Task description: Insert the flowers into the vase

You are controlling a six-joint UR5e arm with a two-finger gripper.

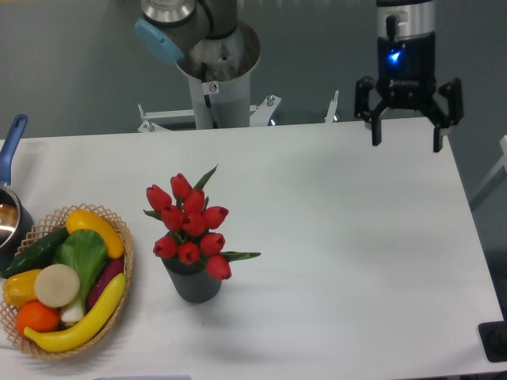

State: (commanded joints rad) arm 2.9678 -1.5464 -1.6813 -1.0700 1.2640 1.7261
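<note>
Even bright overhead light, soft faint shadows, slightly soft focus, perhaps mild compression

flowers [190, 224]: red heads, green leaves
vase [192, 283]: dark grey, ribbed
bench [341, 237]: white
basket [119, 285]: tan wicker

No legible text, labels or numbers.
</note>
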